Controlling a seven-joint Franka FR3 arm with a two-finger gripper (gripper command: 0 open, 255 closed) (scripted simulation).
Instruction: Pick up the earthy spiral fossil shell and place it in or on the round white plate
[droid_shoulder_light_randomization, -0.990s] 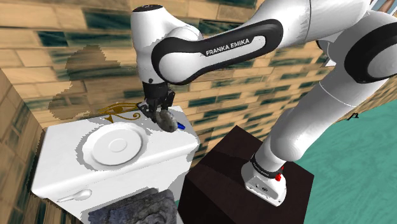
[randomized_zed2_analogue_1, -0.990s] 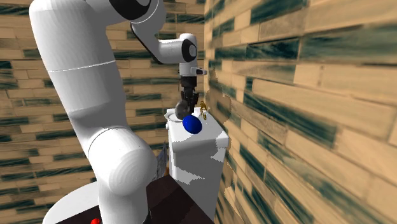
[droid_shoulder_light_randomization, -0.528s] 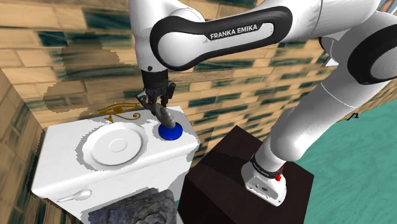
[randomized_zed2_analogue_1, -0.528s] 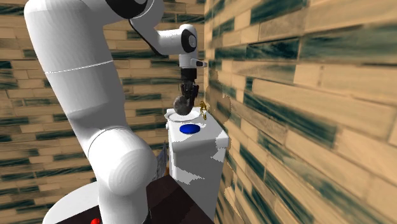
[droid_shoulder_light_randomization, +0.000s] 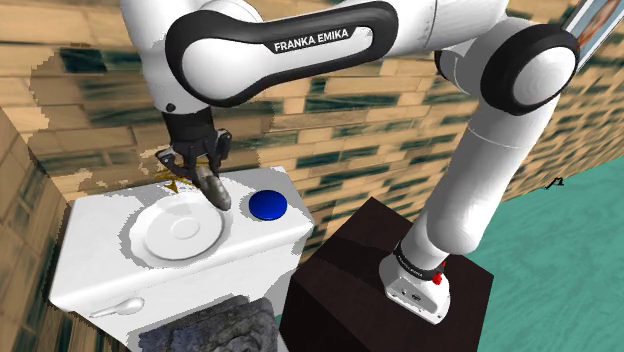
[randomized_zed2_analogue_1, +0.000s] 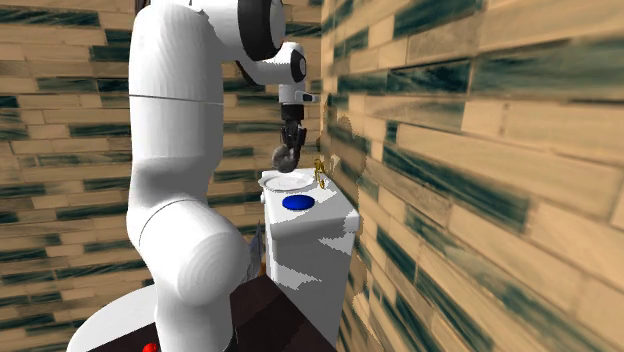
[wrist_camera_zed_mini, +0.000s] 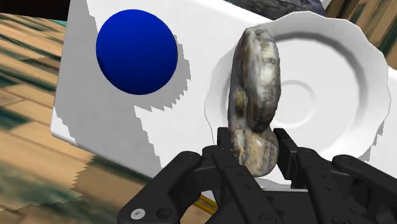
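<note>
You'll see the gripper (droid_shoulder_light_randomization: 204, 174) has moved left off the blue disc (droid_shoulder_light_randomization: 267, 205) in the shoulder view. It now sits centre-left of frame, over the plate (droid_shoulder_light_randomization: 150, 238) near its right rim. Its fingers pinch the shell (droid_shoulder_light_randomization: 215, 190) edge-on, just above the plate.

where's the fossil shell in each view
Shoulder view: shell in the gripper, over the plate's rim, left of the blue disc.
Second exterior view: shell mid-picture, above the plate.
Wrist view: shell clasped between the fingers.
Shared landmark: the blue disc.
</note>
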